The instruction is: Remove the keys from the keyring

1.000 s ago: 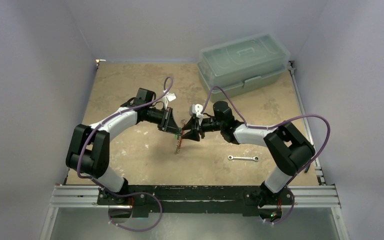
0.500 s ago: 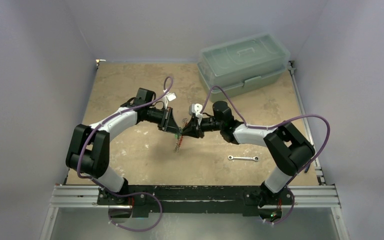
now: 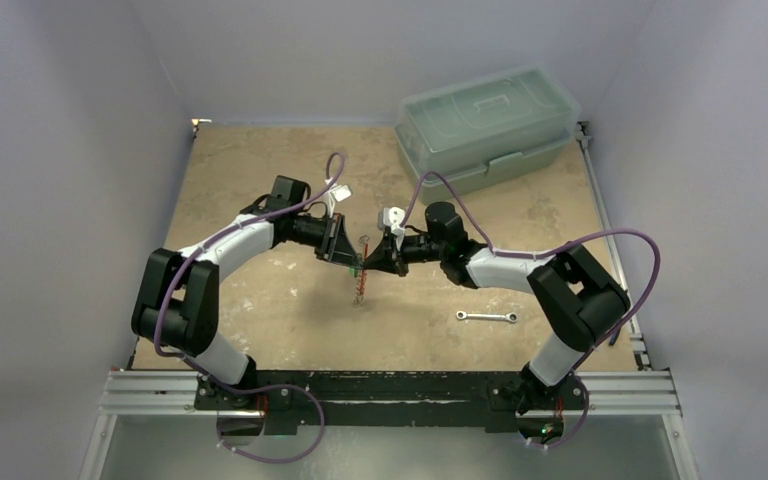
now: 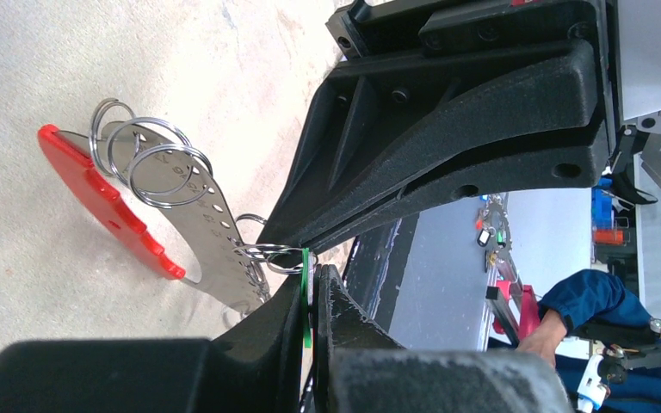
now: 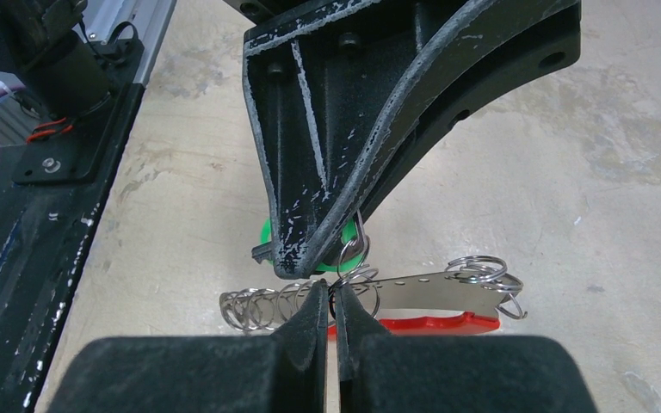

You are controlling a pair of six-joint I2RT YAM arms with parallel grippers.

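left hand (image 4: 311, 288) clamped on green-headed key (image 5: 266, 232) | right hand (image 5: 334, 301) pinched shut on keyring (image 4: 215, 232) | marks along its perforated steel strip too blurred to read

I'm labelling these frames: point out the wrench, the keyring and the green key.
wrench (image 3: 487, 317), top view, middle of its shaft.
keyring (image 4: 86, 189), left wrist view, its red section.
green key (image 5: 266, 234), right wrist view, head's visible edge beside the finger.
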